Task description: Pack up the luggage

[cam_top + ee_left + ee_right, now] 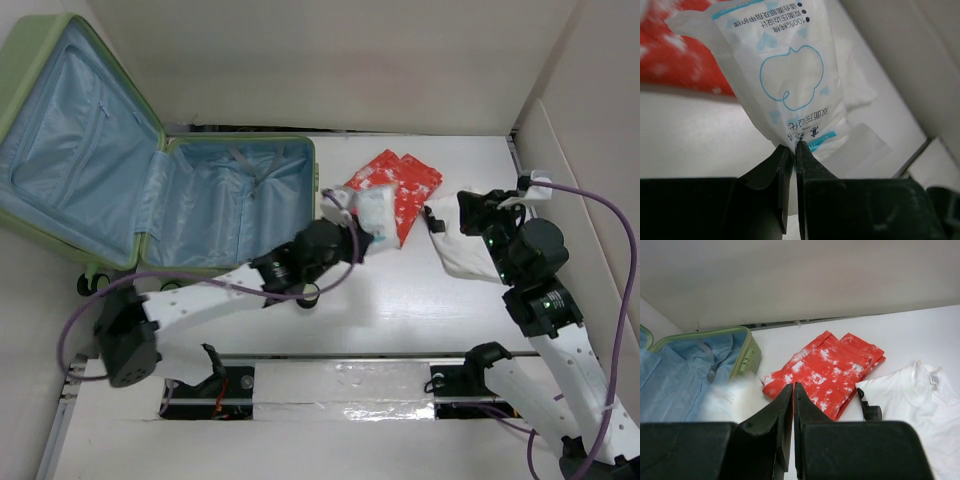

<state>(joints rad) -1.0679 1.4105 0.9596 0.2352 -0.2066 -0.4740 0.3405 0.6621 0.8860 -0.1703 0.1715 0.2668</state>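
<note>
**Luggage.** The luggage [240, 205] lies open on the left part of the white surface [400, 300]. Its base is flat, and its lid is tilted up and away toward the far left corner. The shell is light green and both halves are lined in pale blue fabric. Small wheels show at the near left edge. In the right wrist view, its green right wall [746, 352] stands to the left of the folded clothing.

**Left gripper.** The left gripper [355, 238] reaches just past the luggage's right wall. Its fingers are pinched tight on the edge of a white plastic packet [375, 212] with blue print. The left wrist view shows the packet [790, 75] rising from the clamped fingertips of the gripper [791, 150]. The packet is held clear of the surface.

**Adjacent items.** A folded red-and-white garment [395, 185] lies just beyond the packet, near the luggage's far right corner. To its right is a white garment [462, 255], with a small black item [869, 409] at its left edge.

**Right gripper.** The right gripper [468, 208] hangs over the white garment. In its own wrist view the fingers [785, 410] stand almost together, with only a thin slit between them and nothing held.
</note>
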